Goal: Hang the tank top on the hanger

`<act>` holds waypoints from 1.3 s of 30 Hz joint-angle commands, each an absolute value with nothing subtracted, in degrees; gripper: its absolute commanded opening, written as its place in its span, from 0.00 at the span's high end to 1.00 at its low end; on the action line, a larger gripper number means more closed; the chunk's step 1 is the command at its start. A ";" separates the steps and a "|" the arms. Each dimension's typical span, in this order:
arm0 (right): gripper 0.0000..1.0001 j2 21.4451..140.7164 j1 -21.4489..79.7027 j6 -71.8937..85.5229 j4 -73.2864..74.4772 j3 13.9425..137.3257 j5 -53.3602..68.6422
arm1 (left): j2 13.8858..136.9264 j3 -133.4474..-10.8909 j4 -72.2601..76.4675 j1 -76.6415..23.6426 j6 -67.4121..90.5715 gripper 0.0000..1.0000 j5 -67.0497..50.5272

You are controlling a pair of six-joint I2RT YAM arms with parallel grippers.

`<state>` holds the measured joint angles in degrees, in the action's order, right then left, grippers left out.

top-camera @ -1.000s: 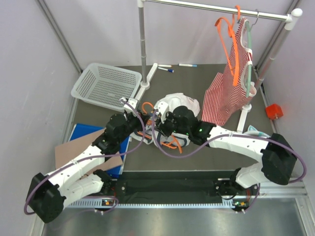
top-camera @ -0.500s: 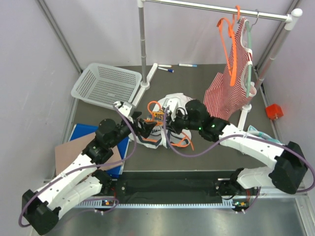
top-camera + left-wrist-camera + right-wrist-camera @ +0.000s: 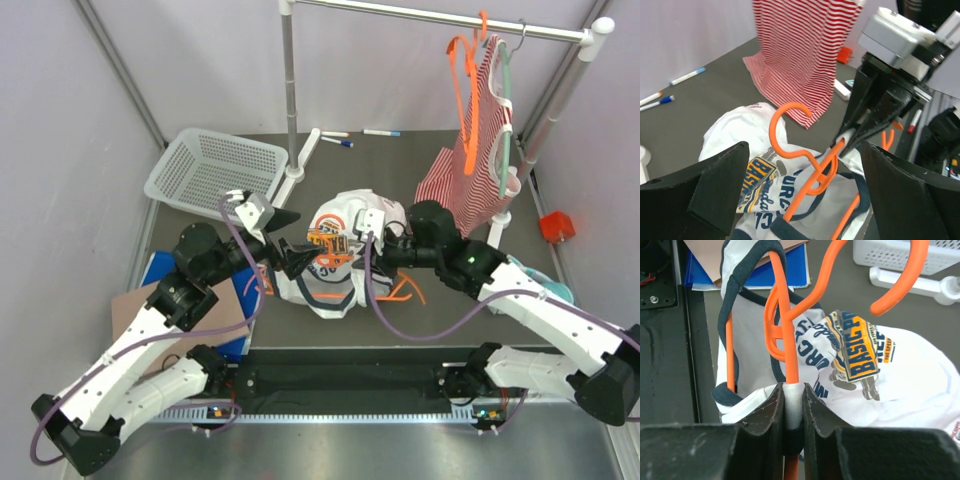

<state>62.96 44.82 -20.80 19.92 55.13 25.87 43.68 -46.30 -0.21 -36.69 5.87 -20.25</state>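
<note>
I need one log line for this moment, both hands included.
left hand open, facing hanger | right hand shut on hanger through tank top | hanger partly inside tank top, hook free

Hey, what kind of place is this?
Probably a robot lab test cell for laundry work: a left arm and right arm bolted to a table, a rail holding a striped top, and a basket.
</note>
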 commanded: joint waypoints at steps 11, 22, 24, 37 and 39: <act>1.00 53.96 39.38 -28.65 26.63 62.84 35.76 | 41.93 -49.13 -8.26 -36.04 4.48 0.05 -35.08; 1.00 55.81 39.20 -33.31 31.02 68.11 41.22 | 41.75 -48.43 -9.40 -35.86 6.94 0.24 -41.04; 1.00 56.42 39.29 -34.27 31.72 68.81 41.57 | 41.92 -48.08 -9.32 -35.95 7.29 0.29 -42.27; 1.00 58.01 38.76 -38.14 34.19 72.07 42.19 | 43.33 -47.81 -10.28 -35.77 7.82 0.49 -46.05; 1.00 58.27 38.58 -38.76 34.28 72.25 42.36 | 43.68 -47.81 -10.63 -35.86 7.73 0.50 -47.02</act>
<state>58.30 39.81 -36.18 36.27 68.40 39.92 43.05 -48.10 -11.22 -35.88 7.44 -43.33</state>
